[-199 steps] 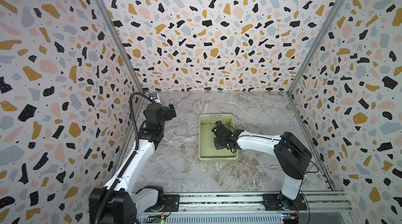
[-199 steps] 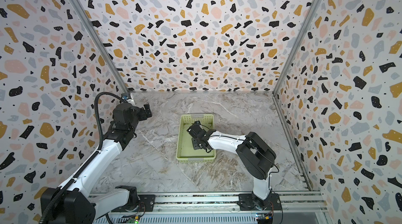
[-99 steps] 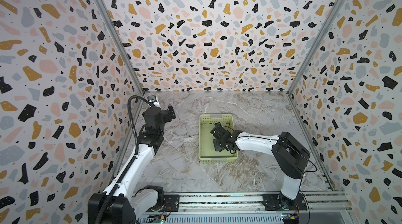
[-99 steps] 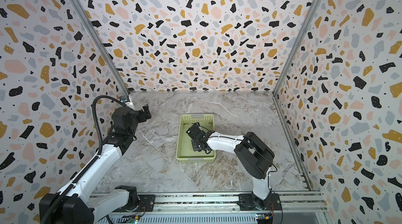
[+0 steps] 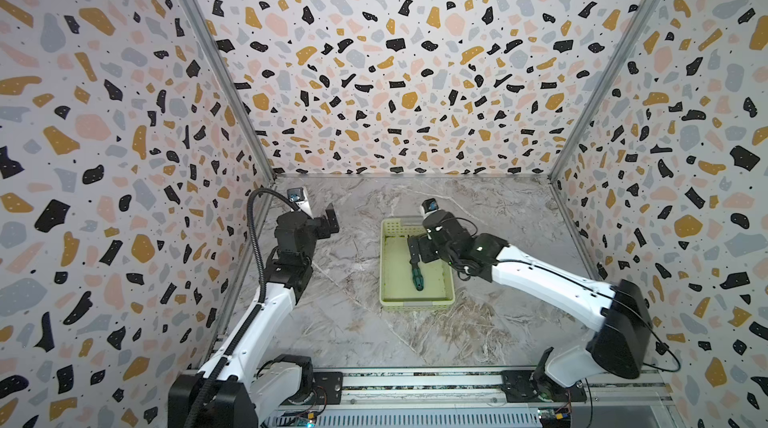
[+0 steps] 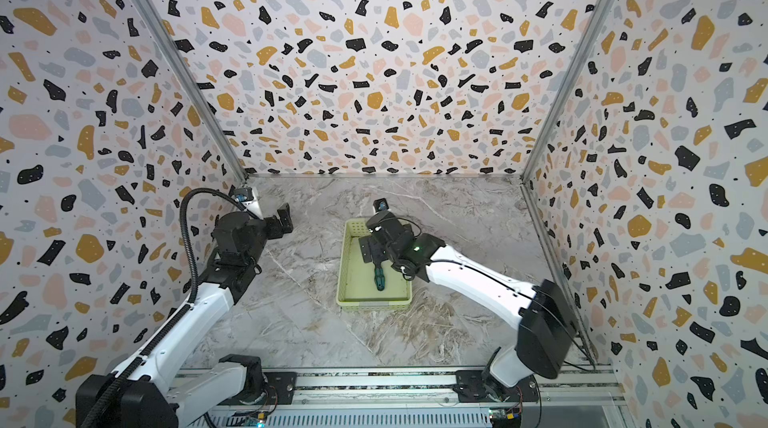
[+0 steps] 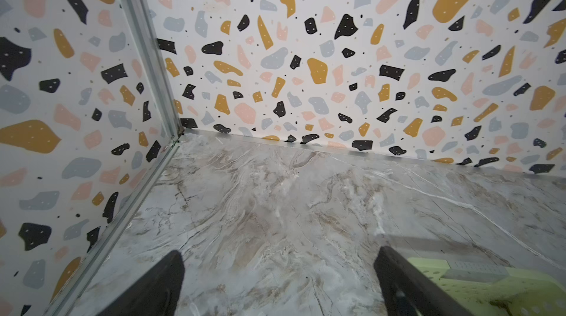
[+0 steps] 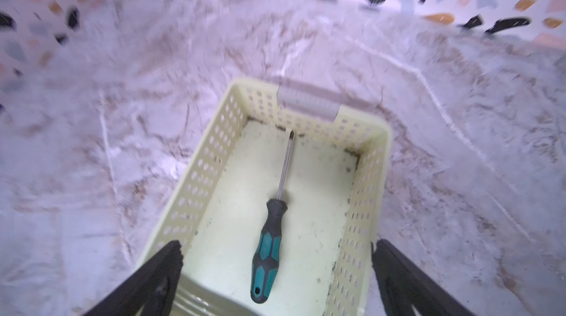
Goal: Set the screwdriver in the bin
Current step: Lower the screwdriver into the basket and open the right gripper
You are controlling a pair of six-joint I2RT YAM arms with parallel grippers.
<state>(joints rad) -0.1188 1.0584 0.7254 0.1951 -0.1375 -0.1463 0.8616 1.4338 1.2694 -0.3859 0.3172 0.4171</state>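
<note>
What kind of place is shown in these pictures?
Probably a robot test cell, not a home or workshop: terrazzo-patterned walls enclose a marble-look tabletop on three sides, and a left arm and a right arm are mounted on a metal rail at its front.

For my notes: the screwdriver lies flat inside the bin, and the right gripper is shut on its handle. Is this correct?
One thing is wrong: the right gripper is open, clear of the handle, as the right wrist view shows. The screwdriver does lie flat inside the bin.
</note>
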